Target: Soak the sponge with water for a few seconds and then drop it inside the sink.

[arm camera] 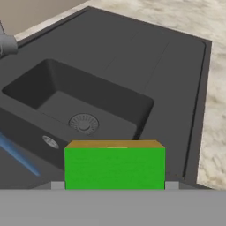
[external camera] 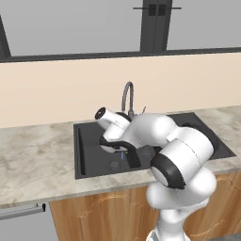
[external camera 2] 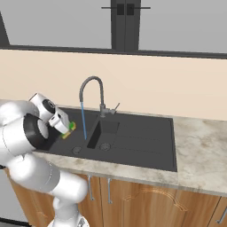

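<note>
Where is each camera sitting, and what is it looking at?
Left base view: behind the arm on its left, looking down over the white arm at the sink and faucet.
Right base view: behind on its right, arm at lower left; the gripper holds the sponge beside the water.
Hand view: on the hand, looking past the sponge into the sink.
Both base views share the sink, faucet and arm.
</note>
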